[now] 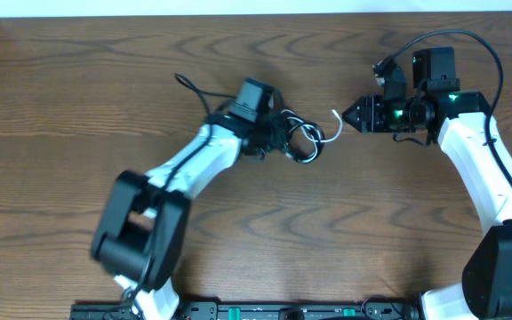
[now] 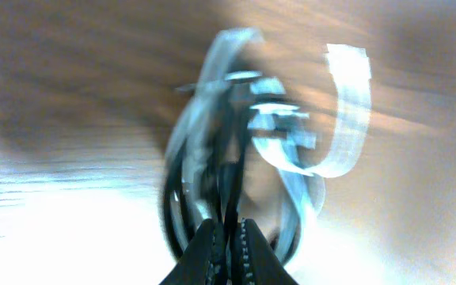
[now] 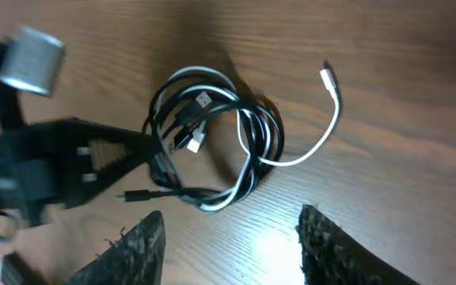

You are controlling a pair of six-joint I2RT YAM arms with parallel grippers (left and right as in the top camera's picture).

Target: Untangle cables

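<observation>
Cables [image 3: 212, 150] hang coiled together above the table [image 1: 78, 89], black and white strands interlocked. Left end effector [image 2: 228, 237] pinches the bundle's edge; right end effector [image 3: 232, 237] stands parted, empty. Risk: one-sided pull drags the whole coil, tightening loops.

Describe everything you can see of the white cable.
The white cable is thin and flexible. Most of it is looped in a coil with the black cable above the wooden table; one end curls free, ending in a small plug. The left gripper, shut, pinches the black cable at the coil's edge.
</observation>
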